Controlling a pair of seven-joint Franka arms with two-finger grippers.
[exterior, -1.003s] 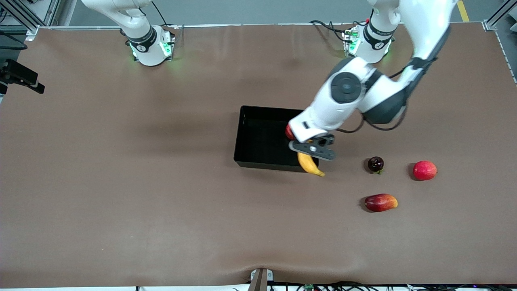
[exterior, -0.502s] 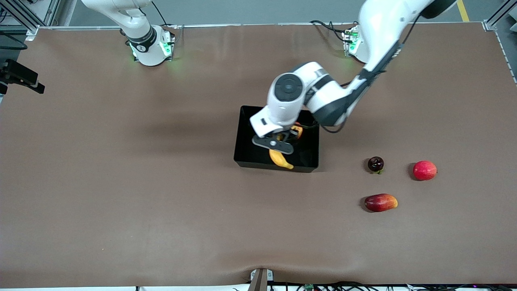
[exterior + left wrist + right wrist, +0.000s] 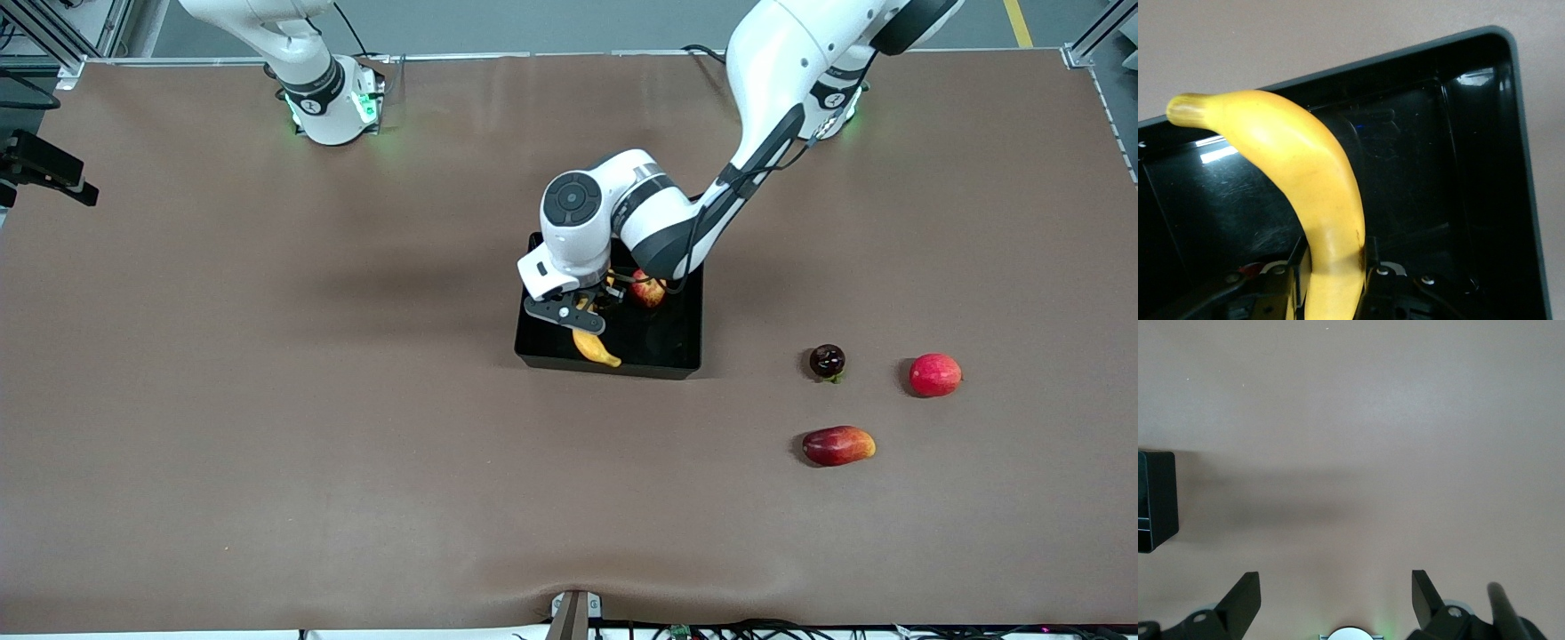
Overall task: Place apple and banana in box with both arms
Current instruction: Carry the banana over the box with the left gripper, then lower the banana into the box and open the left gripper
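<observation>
Black box (image 3: 533,338) sits mid-table. Left gripper (image 3: 580,313) hangs over it, clenched on the banana (image 3: 594,347). Right gripper (image 3: 1336,600) waits above bare tabletop (image 3: 1371,420), fingers spread. Apple (image 3: 647,290) lies inside the box.

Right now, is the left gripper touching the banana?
Touching. The left wrist view shows the left gripper with its fingers pressed against both sides of the banana, held over the box.

High front camera faces both bases; left wrist view looks closely into the box (image 3: 1511,133), also seen from front
</observation>
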